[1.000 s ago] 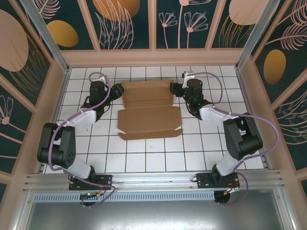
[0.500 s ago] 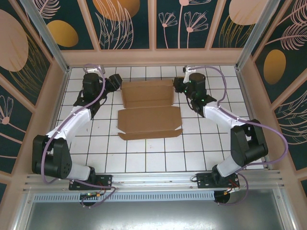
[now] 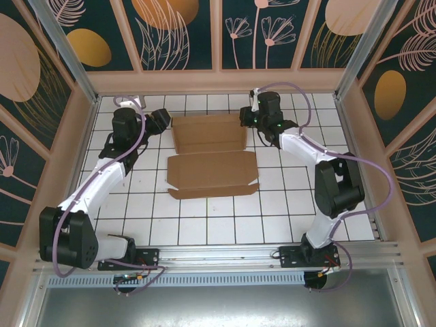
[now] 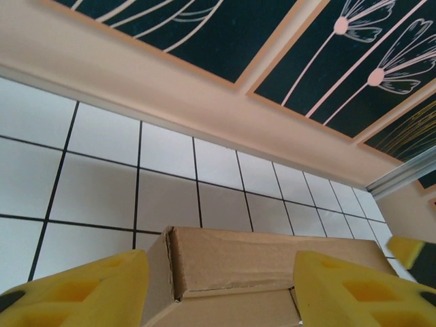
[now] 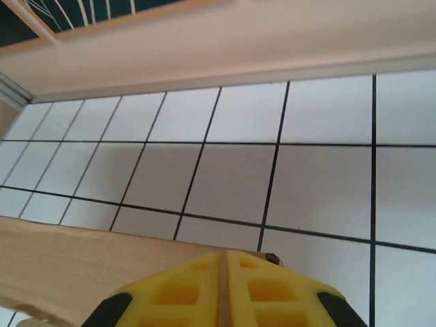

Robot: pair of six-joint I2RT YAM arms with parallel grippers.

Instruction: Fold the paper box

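Toward the far edge of the table [image 3: 204, 218], about midway between its left and right edges, we find the paper box [image 3: 208, 136], a sheet of plain brown cardboard that is only partly formed. Its far half reads as a shallow trough with raised creases, while its near half lies flat as a broad flap reaching toward the middle of the table. The long axis runs left to right, parallel to the far edge, so each short end faces one arm. At the left end we see the left gripper [image 3: 165, 121] with its jaws spread. In the left wrist view the folded end of the box shows low in the gap between the two yellow pads [image 4: 82, 289], beyond and below them; one pad appears just beside the cardboard corner, though it does not touch. At the right end the right gripper [image 3: 244, 120] has its pads [image 5: 177, 293] pressed together along a thin seam. We see no cardboard caught between them, and the sheet's edge passes just beside and beneath the tip. Both arms are equally near their own ends and well apart from the near flap. We judge the fold to be at an early stage, with the end walls not yet locked and the near flap not yet raised. The coming move seems to turn on the left end lying outside the spread jaws: closing there would grip nothing, and the right tip, closed as it is, could only push, not grasp.
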